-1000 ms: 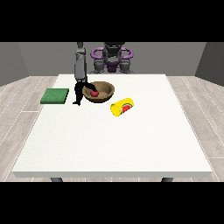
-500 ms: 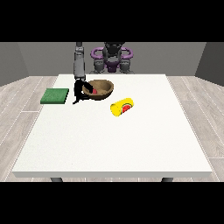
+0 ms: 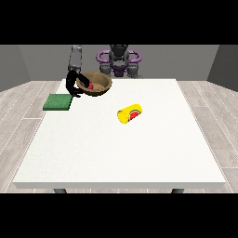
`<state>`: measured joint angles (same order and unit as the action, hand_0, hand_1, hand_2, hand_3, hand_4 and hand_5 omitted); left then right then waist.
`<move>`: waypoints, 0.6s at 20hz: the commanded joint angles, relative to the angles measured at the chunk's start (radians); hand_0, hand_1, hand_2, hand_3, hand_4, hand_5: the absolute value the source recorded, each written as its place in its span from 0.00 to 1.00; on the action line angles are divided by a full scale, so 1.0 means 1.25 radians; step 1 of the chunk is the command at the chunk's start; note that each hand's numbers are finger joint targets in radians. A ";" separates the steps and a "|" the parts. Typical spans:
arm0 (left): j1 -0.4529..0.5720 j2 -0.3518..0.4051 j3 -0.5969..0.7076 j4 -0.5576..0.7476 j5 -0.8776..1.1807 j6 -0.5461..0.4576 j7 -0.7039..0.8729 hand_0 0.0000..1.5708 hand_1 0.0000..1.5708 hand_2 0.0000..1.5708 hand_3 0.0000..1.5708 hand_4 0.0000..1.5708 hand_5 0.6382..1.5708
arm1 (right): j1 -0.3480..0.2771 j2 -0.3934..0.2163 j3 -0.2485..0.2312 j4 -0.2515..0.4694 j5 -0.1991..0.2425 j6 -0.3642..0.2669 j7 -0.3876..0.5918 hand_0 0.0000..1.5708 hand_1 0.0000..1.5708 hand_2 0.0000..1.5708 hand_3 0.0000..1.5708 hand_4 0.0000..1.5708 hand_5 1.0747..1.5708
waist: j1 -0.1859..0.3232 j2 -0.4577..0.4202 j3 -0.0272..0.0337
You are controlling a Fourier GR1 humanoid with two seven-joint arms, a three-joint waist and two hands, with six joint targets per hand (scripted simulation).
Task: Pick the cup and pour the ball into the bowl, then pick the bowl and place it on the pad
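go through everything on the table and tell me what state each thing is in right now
Bowl: tilted, raised off the table, red ball inside.
Cup: lying on its side on the table.
Pad: flat, nothing on it.
Hand at the view's left: gripping the bowl's rim.

1. The bowl is brown, with a red ball inside.
2. The cup is yellow with a red and green mark on its side.
3. The pad is green.
4. The table is white.
5. The hand at the view's left is black.
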<state>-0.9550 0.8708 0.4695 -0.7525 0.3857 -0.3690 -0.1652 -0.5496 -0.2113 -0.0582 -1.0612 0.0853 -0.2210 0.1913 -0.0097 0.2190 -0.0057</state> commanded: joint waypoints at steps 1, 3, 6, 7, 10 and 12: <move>0.040 0.038 0.025 0.036 0.001 -0.034 -0.053 0.00 0.00 0.00 0.00 0.00 0.97 | -0.043 -0.038 -0.018 -0.014 -0.011 0.029 0.083 1.00 1.00 1.00 1.00 0.80 0.81 | -0.017 0.009 0.0039; 0.057 0.058 0.041 0.062 0.005 -0.037 -0.060 0.00 0.00 0.00 0.00 0.00 0.97 | -0.040 -0.066 -0.039 -0.024 -0.052 0.090 0.093 1.00 1.00 1.00 1.00 0.82 0.82 | -0.037 0.015 0.0040; 0.031 0.096 0.051 0.060 0.015 -0.040 -0.040 0.00 0.00 0.00 0.00 0.00 0.97 | -0.036 -0.139 -0.040 0.004 -0.015 0.120 0.033 1.00 1.00 1.00 1.00 0.82 0.89 | -0.043 0.044 0.0043; 0.040 0.063 0.032 0.032 0.000 -0.014 -0.064 0.00 0.00 0.00 0.00 0.00 0.97 | -0.024 -0.107 -0.031 0.020 -0.005 0.101 0.005 1.00 1.00 1.00 1.00 0.82 0.89 | -0.043 0.041 0.0046; -0.022 0.074 0.029 0.003 0.023 -0.006 -0.011 0.00 0.00 0.00 0.00 0.00 0.96 | -0.084 -0.164 -0.087 0.088 -0.026 0.128 -0.049 1.00 1.00 1.00 1.00 0.82 0.89 | -0.030 0.096 0.0055; -0.013 0.068 0.016 -0.012 0.003 0.019 -0.023 0.00 0.00 0.00 0.00 0.00 0.97 | -0.090 -0.147 -0.087 0.103 -0.031 0.129 -0.066 1.00 1.00 1.00 1.00 0.82 0.89 | -0.030 0.096 0.0053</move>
<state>-0.9496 0.9405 0.4970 -0.7484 0.3993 -0.3752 -0.2014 -0.6353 -0.3733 -0.1407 -0.9722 0.0626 -0.0916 0.1693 -0.0363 0.3038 0.0002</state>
